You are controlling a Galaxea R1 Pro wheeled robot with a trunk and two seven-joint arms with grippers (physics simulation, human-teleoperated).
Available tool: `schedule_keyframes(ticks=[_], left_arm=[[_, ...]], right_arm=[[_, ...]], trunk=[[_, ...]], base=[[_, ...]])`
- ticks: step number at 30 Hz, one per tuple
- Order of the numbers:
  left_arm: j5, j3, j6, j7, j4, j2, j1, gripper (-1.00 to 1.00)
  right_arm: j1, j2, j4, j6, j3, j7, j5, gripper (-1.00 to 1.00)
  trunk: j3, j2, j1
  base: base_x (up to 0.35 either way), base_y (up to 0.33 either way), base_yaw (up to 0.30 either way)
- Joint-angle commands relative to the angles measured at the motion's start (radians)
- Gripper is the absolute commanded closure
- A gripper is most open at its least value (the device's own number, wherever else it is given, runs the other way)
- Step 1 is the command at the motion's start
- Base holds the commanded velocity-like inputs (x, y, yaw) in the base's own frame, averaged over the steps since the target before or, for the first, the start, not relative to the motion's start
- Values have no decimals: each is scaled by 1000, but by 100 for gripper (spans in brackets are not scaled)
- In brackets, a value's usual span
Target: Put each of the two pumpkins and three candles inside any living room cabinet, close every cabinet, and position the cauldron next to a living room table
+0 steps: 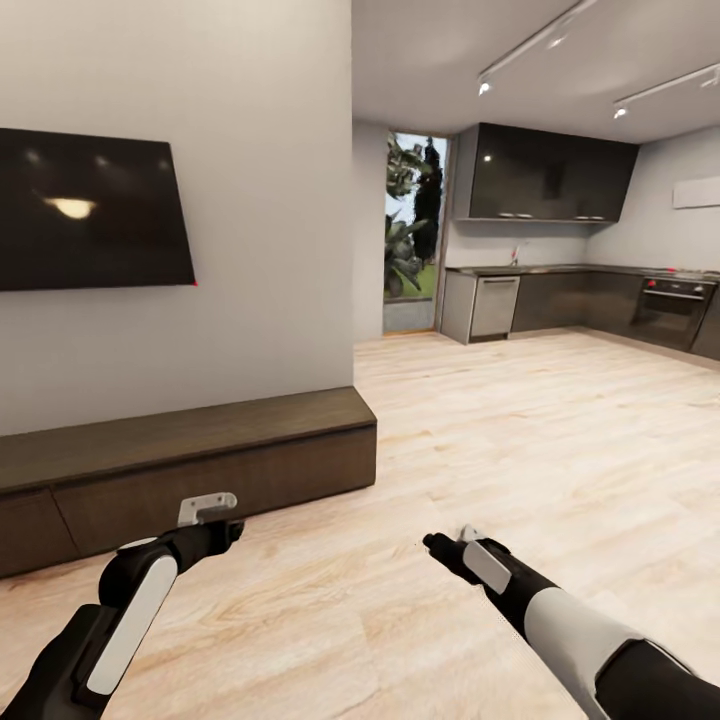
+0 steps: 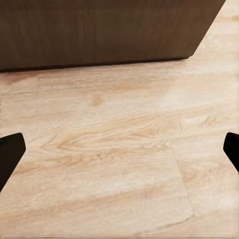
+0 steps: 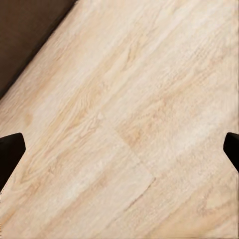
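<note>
Right now both claws are wide open and hold nothing. The left gripper [image 1: 212, 520] is nearer to the long brown cabinet [image 1: 190, 470], which lies ahead on the left. The right gripper [image 1: 450, 545] hangs over bare wooden floor [image 1: 520, 440].

Cabinet [image 1: 190, 470] cut off at left

Cabinet [image 1: 190, 460] against the wall at left under the television [image 1: 90, 210], kitchen [image 1: 580, 290] far right behind.

Head camera high, facing cabinet [image 1: 190, 470] and kitchen beyond — both wrist cameras downward, near the shared floor [image 2: 119, 164]
</note>
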Motion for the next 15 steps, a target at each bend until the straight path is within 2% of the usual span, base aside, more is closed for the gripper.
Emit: schedule_keyframes(ticks=[1,3,6,9,15], left_arm=[[11,-2,5,10,-1,1,-1,-100],[11,-4,16,11,0,0,-1,-100],[10,-3,42,11,-1,0,-1,-100],[16,2,50,10,-1,0,-1,-100],[23,4,53,10,-2,-1,-1,-100]], right_arm=[[3,-10,-3,5,6,-7,-30,-100],[19,-28,-1,3,6,-6,-87,-100],[28,-60,-2,8,6,-4,-121,-100],[30,-72,-1,10,7,-2,-129,-100],[30,-74,-9,8,7,-2,-128,-100]], trunk=[[0,7,-4],[3,21,-12],[-2,21,-12],[-6,21,-12],[-15,21,-12]], base=[[0,0,-3],[0,0,-23],[0,0,-74],[0,0,-128],[0,0,-161]])
